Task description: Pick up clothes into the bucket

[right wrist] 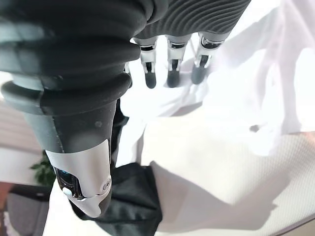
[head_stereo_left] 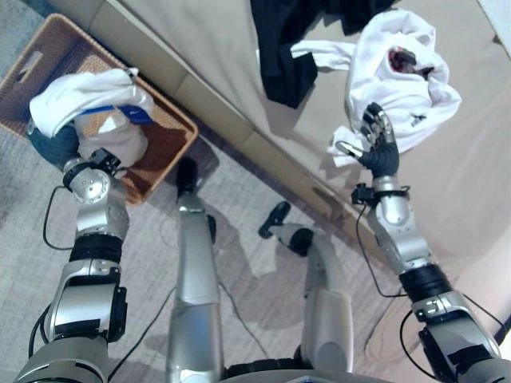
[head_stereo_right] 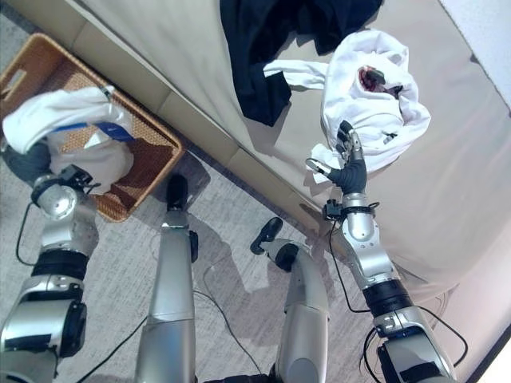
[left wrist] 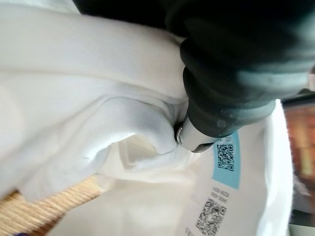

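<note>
White clothing [head_stereo_left: 92, 100] is held in the left hand over the woven basket [head_stereo_left: 32, 64] on the grey carpet [head_stereo_left: 247, 263], partly hanging inside it, with a blue-and-white tag showing on the cloth. The left hand [head_stereo_left: 49, 142] is above the basket's rim, under the hanging cloth; in the left wrist view its thumb [left wrist: 194, 140] presses into a fold of the white fabric, and the hand grips it.

A second white garment [head_stereo_left: 399, 76] lies bunched on the beige sofa cushion [head_stereo_left: 215, 48], toward the sofa's front edge, with a dark reddish patch showing in its folds. A black garment [head_stereo_left: 295, 40] lies just beside it, farther along the cushion, and a white sleeve crosses over its edge. The right hand [head_stereo_left: 378, 137] is raised at the near edge of this white garment, fingers [right wrist: 170, 73] straight and relaxed, tips touching or just above the cloth, holding nothing.
</note>
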Robot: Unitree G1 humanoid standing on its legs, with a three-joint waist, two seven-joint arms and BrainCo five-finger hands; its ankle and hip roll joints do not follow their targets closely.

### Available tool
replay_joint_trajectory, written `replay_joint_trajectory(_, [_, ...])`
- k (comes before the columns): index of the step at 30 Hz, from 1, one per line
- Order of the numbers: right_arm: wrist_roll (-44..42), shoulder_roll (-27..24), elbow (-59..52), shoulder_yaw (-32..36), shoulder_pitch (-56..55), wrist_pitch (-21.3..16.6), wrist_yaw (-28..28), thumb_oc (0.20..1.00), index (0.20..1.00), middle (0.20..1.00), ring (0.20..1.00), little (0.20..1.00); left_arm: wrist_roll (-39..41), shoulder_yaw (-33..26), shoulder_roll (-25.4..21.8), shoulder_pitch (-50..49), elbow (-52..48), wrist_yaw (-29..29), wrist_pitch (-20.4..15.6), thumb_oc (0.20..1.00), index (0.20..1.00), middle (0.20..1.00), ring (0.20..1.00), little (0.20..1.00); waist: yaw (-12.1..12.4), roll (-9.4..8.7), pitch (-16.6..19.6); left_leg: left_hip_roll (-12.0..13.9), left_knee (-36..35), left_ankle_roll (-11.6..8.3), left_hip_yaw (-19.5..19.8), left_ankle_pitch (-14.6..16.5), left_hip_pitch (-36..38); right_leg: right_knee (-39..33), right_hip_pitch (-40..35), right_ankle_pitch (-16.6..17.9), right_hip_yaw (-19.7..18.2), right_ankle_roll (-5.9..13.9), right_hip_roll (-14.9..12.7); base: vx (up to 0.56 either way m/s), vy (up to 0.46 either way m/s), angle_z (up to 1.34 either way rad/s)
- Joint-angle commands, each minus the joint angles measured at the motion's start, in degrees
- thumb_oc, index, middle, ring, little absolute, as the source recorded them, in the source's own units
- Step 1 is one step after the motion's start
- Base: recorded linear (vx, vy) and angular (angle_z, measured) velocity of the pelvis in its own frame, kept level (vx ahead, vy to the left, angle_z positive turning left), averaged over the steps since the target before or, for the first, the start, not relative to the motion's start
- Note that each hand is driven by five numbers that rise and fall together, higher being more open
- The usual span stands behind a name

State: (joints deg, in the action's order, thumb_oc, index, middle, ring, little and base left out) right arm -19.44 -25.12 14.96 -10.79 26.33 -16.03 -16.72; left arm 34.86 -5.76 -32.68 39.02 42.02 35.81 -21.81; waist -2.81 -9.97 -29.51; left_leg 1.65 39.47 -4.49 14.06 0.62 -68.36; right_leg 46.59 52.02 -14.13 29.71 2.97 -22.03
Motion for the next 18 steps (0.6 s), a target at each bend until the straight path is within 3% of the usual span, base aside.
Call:
replay_joint_trajectory(1, [-0.4, -1.4, -5.5, 2.4, -0.4, -4.2, -1.0, 1.0, 1.0, 1.0, 1.0, 1.0, 2.3, -1.5, -2.4, 2.5, 1.5, -1.1, -2.7, 0.2, 0.2, 0.2, 0.2, 0.2, 1.5, -3.4, 0.1, 3.0, 7.1, 2.07, -2.9, 8.2, 2.0, 0.4, 0.7, 4.4, -5.3, 6.49, -2.3, 0.01, 0.027, -0.05])
replay_joint_trajectory(5, [-0.5, -1.8, -6.1, 2.4, -0.6, -4.4, -0.9, 1.0, 1.0, 1.0, 1.0, 1.0, 4.4, -1.6, -2.2, 3.1, 5.0, -2.1, -1.7, 0.2, 0.2, 0.2, 0.2, 0.2, 0.9, -3.64, 1.0, 2.9, 9.1, 2.25, -3.1, 9.0, 0.5, 1.9, 2.3, 3.8, -6.1, 6.29, -2.4, 0.02, 0.018, -0.12])
replay_joint_trajectory(9, [-0.7, -2.9, -7.1, 2.9, -1.0, -4.6, -0.4, 1.0, 1.0, 1.0, 1.0, 1.0, 1.1, 0.9, -2.7, 3.0, 7.0, -3.1, 1.8, 0.2, 0.2, 0.2, 0.2, 0.2, 0.2, -3.25, 1.9, 2.9, 10.2, 2.47, -3.0, 9.4, -0.8, 2.8, 3.8, 3.4, -6.6, 6.04, -2.6, 0.01, 0.017, -0.08])
replay_joint_trajectory(15, [-1.0, -3.7, -7.2, 3.4, -1.0, -4.1, 0.0, 1.0, 1.0, 1.0, 1.0, 1.0, 3.3, 2.2, -2.7, 3.9, 7.3, -5.5, 2.8, 0.2, 0.2, 0.2, 0.2, 0.2, -0.2, -2.71, 2.9, 2.8, 9.5, 2.47, -3.1, 9.0, -1.7, 2.4, 4.7, 3.7, -6.6, 6.12, -2.7, 0.0, 0.0, 0.0])
replay_joint_trajectory(16, [-1.1, -3.9, -6.8, 3.6, -0.8, -3.9, 0.1, 1.0, 1.0, 1.0, 1.0, 1.0, 4.4, 2.8, -2.6, 3.9, 7.0, -7.1, 3.3, 0.63, 0.63, 0.63, 0.63, 0.63, -0.3, -2.35, 3.0, 2.9, 9.1, 2.47, -3.4, 8.8, -1.7, 2.2, 4.8, 3.8, -6.5, 6.12, -2.7, 0.0, 0.0, 0.0])
replay_joint_trajectory(17, [-1.1, -3.9, -6.7, 3.6, -0.8, -3.9, 0.1, 1.0, 1.0, 1.0, 1.0, 1.0, 4.5, 2.9, -2.7, 3.9, 7.1, -7.2, 3.2, 1.0, 1.0, 1.0, 1.0, 1.0, -0.3, -2.33, 3.0, 2.9, 9.1, 2.47, -3.4, 8.8, -1.8, 2.2, 4.9, 3.8, -6.5, 6.12, -2.7, -0.01, 0.038, 0.01])
replay_joint_trajectory(18, [-1.1, -3.9, -6.5, 3.9, -0.7, -3.7, 0.1, 1.0, 1.0, 1.0, 1.0, 1.0, 5.2, 2.9, -2.6, 3.6, 6.9, -8.0, 3.6, 1.0, 1.0, 1.0, 1.0, 1.0, -0.3, -2.08, 3.2, 2.9, 8.9, 2.5, -3.5, 8.8, -1.7, 1.9, 5.0, 4.0, -6.6, 6.15, -2.7, 0.0, 0.0, 0.0])
